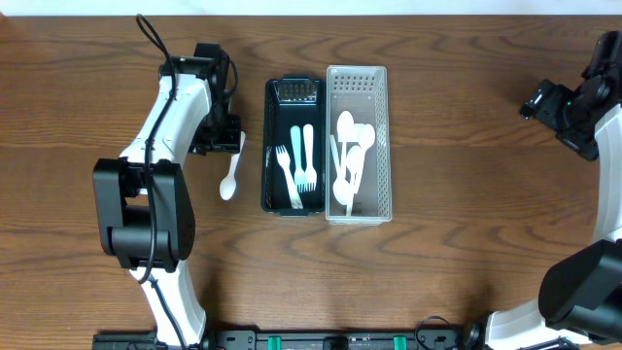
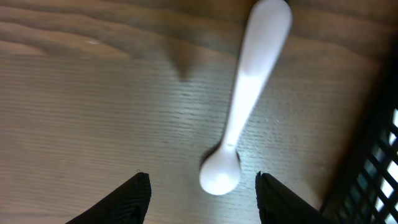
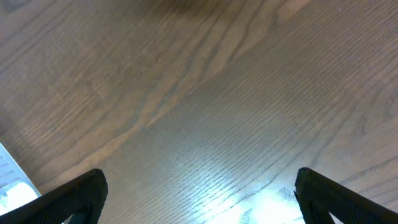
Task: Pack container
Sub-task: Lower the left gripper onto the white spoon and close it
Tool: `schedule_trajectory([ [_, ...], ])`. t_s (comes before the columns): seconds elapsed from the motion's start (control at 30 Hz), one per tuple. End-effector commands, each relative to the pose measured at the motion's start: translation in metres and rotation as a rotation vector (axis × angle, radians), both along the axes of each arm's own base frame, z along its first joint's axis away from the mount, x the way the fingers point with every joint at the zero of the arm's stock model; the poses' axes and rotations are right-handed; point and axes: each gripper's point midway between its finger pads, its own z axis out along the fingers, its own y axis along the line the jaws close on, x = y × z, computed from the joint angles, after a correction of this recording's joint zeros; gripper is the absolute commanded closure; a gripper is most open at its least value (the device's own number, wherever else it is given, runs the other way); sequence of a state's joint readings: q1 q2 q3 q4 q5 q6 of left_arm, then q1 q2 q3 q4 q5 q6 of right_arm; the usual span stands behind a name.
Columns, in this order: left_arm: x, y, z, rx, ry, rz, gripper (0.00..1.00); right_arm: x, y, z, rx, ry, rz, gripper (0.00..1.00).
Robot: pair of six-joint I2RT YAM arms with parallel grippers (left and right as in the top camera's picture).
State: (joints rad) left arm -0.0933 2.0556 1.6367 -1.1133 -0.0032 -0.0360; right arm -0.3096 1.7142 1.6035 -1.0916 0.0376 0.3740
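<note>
A white plastic spoon [image 1: 231,171] lies on the wooden table left of the black container [image 1: 271,146]. In the left wrist view the spoon [image 2: 242,106] lies with one rounded end between my open left fingers [image 2: 202,193], not gripped. My left gripper [image 1: 225,136] hovers over the spoon's far end. The black container holds white forks [image 1: 299,160]. The white container [image 1: 384,117] beside it holds several white spoons [image 1: 348,156]. My right gripper [image 3: 199,193] is open and empty over bare wood; in the overhead view it [image 1: 569,112] is at the far right.
The two containers stand side by side at the table's middle. The black container's mesh wall [image 2: 373,155] shows at the right edge of the left wrist view. A corner of the white container [image 3: 9,180] shows at the left edge of the right wrist view.
</note>
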Motion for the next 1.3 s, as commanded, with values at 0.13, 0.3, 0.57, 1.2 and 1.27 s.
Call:
schedule_trajectory([
  [0.13,-0.029,-0.003,-0.04,-0.031,0.093,-0.015,0.43,-0.001,-0.002,-0.005,-0.002,0.015,0.003,0.01],
  [0.3,-0.044,-0.001,-0.053,-0.028,0.128,-0.014,0.43,-0.001,-0.002,-0.005,-0.002,0.015,0.003,0.01],
  [0.57,-0.056,-0.001,-0.064,-0.03,0.159,-0.036,0.44,-0.001,-0.002,-0.005,-0.002,0.015,0.004,0.01],
  [1.2,-0.075,-0.01,-0.082,-0.09,0.18,-0.027,0.61,-0.001,-0.002,-0.005,-0.002,0.015,0.004,0.01],
  [1.27,-0.075,-0.01,-0.078,-0.09,0.177,-0.027,0.62,-0.001,-0.002,-0.005,-0.002,0.015,0.003,0.01],
])
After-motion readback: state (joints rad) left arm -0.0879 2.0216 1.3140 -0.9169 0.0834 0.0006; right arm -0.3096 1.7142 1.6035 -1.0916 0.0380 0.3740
